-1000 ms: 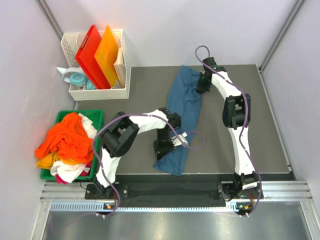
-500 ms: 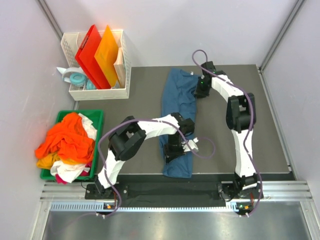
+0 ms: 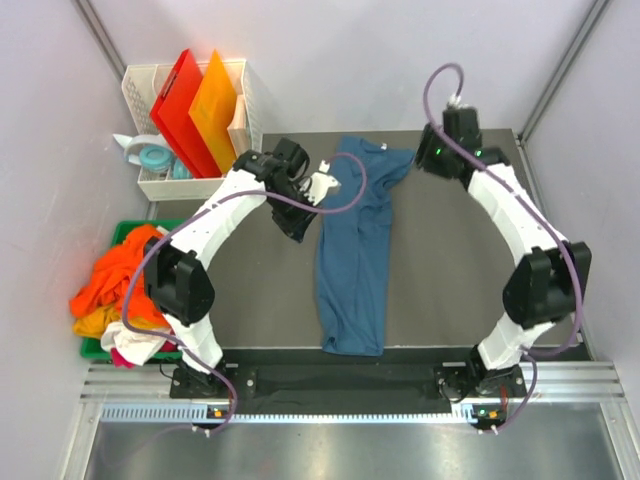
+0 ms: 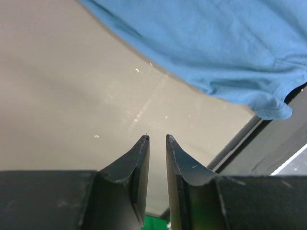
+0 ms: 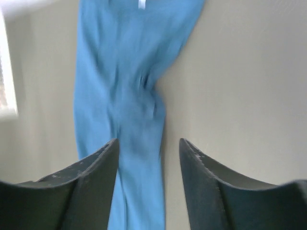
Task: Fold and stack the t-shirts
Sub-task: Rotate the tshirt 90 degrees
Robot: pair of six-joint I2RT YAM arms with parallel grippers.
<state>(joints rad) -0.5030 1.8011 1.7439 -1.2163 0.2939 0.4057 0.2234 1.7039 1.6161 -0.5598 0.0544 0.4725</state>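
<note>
Top external view first: the dark teal t-shirt (image 3: 355, 262) lies stretched out long and narrow down the middle of the grey table (image 3: 460, 280), collar end far, hem close to the near edge; I read that layout as a shirt already folded lengthwise, though it looks bunched along its length and not spread to full width. The left gripper (image 3: 300, 222) hangs just off the shirt's far left side, and the right gripper (image 3: 433, 160) sits beside the far right sleeve; both are placed near the shoulders. Off to the left, the orange, yellow and white t-shirts (image 3: 130, 285) sit heaped in the green bin (image 3: 192, 228), waiting their turn; behind it, the white basket (image 3: 200, 185) holds the red and orange boards (image 3: 195, 110) upright.

Left wrist view next: the fingers (image 4: 136, 165) stand narrowly apart, a thin slit between them and nothing in it; bare table lies below, and the shirt's edge crosses the top of the frame, well clear of the tips; no grip here.

Right wrist view last, somewhat blurred: the fingers (image 5: 98, 167) stand wide with nothing between them; the teal cloth runs away beneath them, wrinkled at its middle; the hand is above the fabric, empty. My call: folding already begun, stack not yet started.
</note>
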